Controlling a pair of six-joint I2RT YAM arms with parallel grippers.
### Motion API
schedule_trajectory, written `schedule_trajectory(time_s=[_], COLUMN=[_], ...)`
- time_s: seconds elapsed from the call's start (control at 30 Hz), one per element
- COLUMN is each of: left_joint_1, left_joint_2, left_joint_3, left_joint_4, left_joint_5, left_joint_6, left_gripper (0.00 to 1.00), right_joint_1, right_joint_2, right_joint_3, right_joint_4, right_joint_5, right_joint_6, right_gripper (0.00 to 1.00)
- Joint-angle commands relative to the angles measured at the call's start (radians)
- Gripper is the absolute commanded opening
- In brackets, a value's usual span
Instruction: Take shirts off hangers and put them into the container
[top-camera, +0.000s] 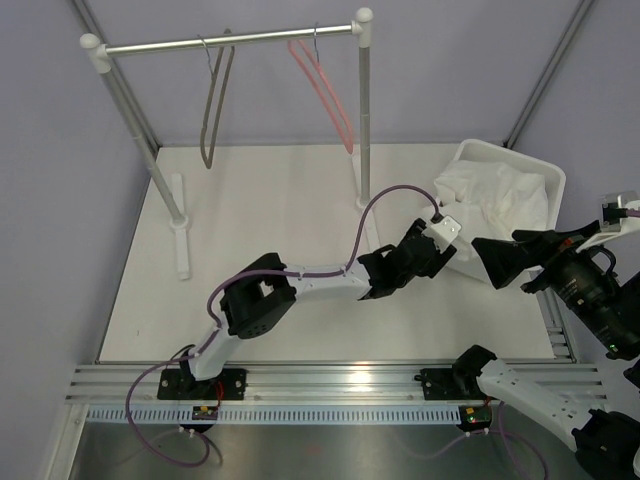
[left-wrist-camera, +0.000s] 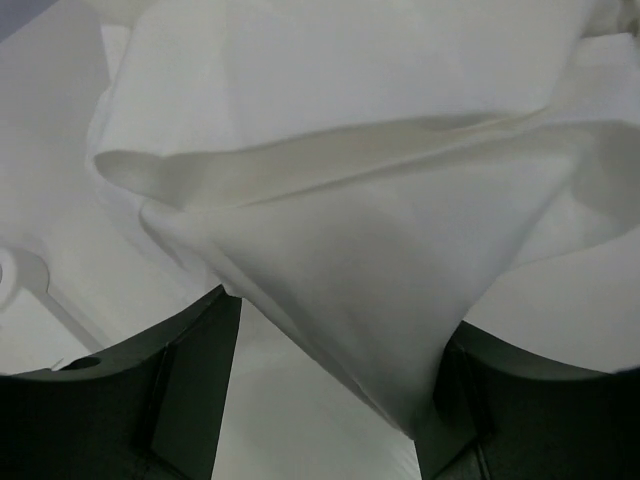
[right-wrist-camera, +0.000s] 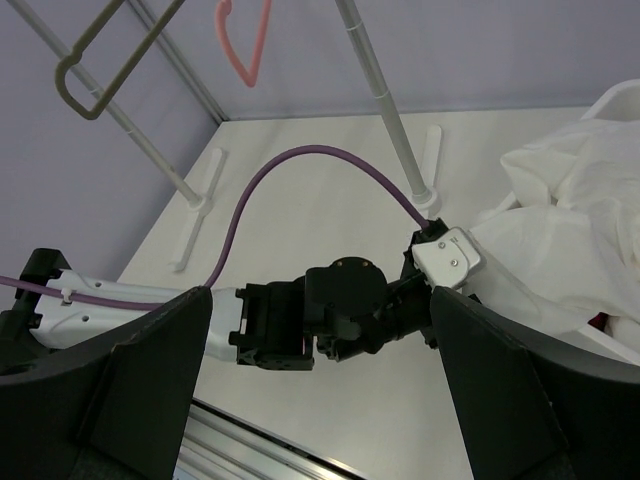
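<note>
The white shirt (top-camera: 495, 195) lies heaped in the white container (top-camera: 551, 172) at the right and spills over its left rim. My left gripper (top-camera: 452, 245) is at that rim. In the left wrist view a fold of the white shirt (left-wrist-camera: 340, 220) hangs between the open jaws of the left gripper (left-wrist-camera: 335, 320) and brushes the right finger (left-wrist-camera: 500, 400), with a gap on the left side. My right gripper (top-camera: 490, 265) stands open just right of it, holding nothing. The grey-brown hanger (top-camera: 215, 100) and pink hanger (top-camera: 325, 90) hang bare. A red scrap (right-wrist-camera: 600, 322) peeks from under the shirt.
The silver rail (top-camera: 230, 40) on white posts stands at the back, its right post (top-camera: 364, 120) close to the container. The left arm's purple cable (top-camera: 375, 215) arcs over the table. An aluminium rail (top-camera: 320, 385) runs along the near edge.
</note>
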Motion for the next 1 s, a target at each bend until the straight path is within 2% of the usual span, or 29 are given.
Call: schedule_trajectory(time_s=[0.0,0.07,0.13,0.2,0.23,0.3,0.4,0.5,0.63,0.7,0.73,0.77,0.8,0.83,0.87,0.9,0.93,0.97], left_joint_1=[0.017,0.017,0.017,0.017,0.017,0.017,0.015,0.015,0.009,0.029,0.043,0.058,0.078,0.087,0.095,0.104,0.107,0.109], left_joint_2=[-0.048,-0.071,-0.097,-0.114,-0.128,-0.142,-0.195,-0.276,-0.367,-0.357,-0.334,-0.302,-0.262,-0.169,-0.113,-0.053,0.055,0.091], left_joint_3=[-0.011,-0.046,-0.08,-0.098,-0.1,-0.097,-0.09,-0.133,-0.16,-0.06,0.004,0.178,0.271,0.372,0.484,0.705,0.803,0.874], left_joint_4=[-0.005,-0.002,-0.007,-0.004,-0.007,-0.013,-0.024,0.033,0.151,0.124,0.077,-0.048,-0.107,-0.236,-0.307,-0.364,-0.413,-0.448], left_joint_5=[-0.071,-0.085,-0.115,-0.14,-0.161,-0.187,-0.244,-0.266,-0.209,-0.149,-0.009,0.063,0.132,0.277,0.341,0.462,0.516,0.549], left_joint_6=[-0.031,-0.026,-0.019,-0.004,0.004,0.032,0.088,0.151,0.277,0.306,0.297,0.282,0.259,0.248,0.21,0.195,0.178,0.134], left_gripper=[0.64,0.64,0.55,0.36,0.15,0.0,0.0,0.0,0.0,0.0,0.0,0.0,0.0,0.0,0.0,0.0,0.0,0.0], right_joint_1=[-0.001,-0.001,-0.001,-0.001,-0.001,-0.001,-0.001,-0.001,0.0,-0.001,-0.001,-0.001,-0.001,-0.001,-0.001,-0.001,-0.001,-0.001], right_joint_2=[0.003,0.002,-0.001,-0.008,-0.009,-0.011,-0.008,-0.006,-0.003,0.0,-0.001,0.0,0.0,0.0,0.002,0.002,0.002,0.002], right_joint_3=[0.01,0.009,0.004,0.0,-0.008,-0.013,-0.011,0.006,0.021,0.039,0.044,0.049,0.055,0.056,0.061,0.069,0.073,0.076], right_joint_4=[0.0,0.012,0.023,0.029,0.031,0.029,0.023,0.014,0.014,0.012,0.018,0.025,0.038,0.043,0.048,0.061,0.071,0.081], right_joint_5=[-0.012,-0.023,-0.032,-0.041,-0.043,-0.043,-0.045,-0.038,-0.034,-0.012,-0.008,-0.005,0.006,0.032,0.052,0.076,0.119,0.144], right_joint_6=[0.002,-0.001,-0.001,-0.001,-0.001,0.002,0.002,-0.003,-0.003,0.008,0.01,0.014,0.016,0.016,0.014,0.011,0.007,-0.007], right_gripper=[0.99,0.99,0.99,0.99,1.0,0.99,1.0,0.99,0.99,0.99,0.99,0.99,0.99,0.99,0.99,0.99,0.99,1.0])
